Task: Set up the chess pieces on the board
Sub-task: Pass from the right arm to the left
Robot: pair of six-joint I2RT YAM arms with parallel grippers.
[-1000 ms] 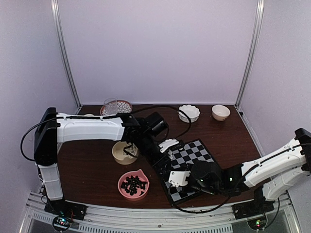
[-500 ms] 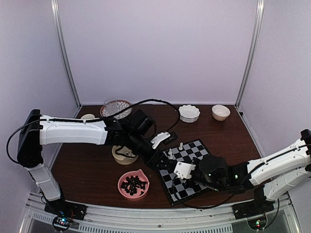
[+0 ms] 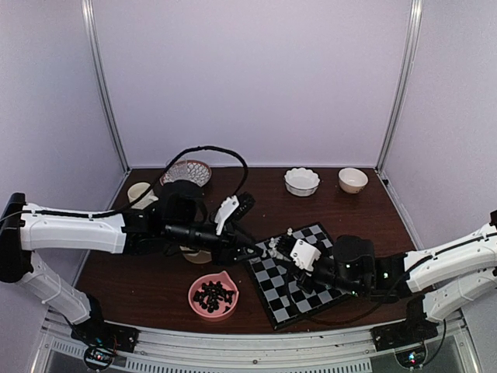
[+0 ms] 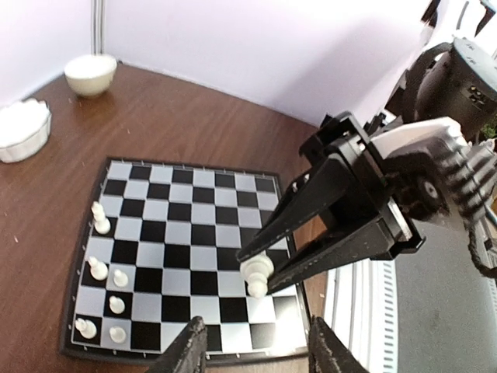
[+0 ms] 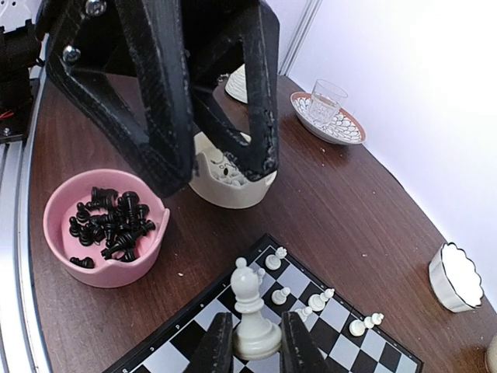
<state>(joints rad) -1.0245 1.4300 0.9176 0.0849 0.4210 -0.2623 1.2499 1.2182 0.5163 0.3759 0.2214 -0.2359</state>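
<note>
On the dark brown wooden bench [image 3: 147,268] lies the flat black-and-white checked board [image 3: 299,272]. L jaws: partly open, empty. R jaws pinch a small white chess piece [image 5: 250,311] over the board; next, prob. hand it over to the L jaws.

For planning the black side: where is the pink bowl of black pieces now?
In the top view, the round pink bowl sits near the front edge, left of the black-and-white checked chessboard and just in front of the cream bowl.
</note>
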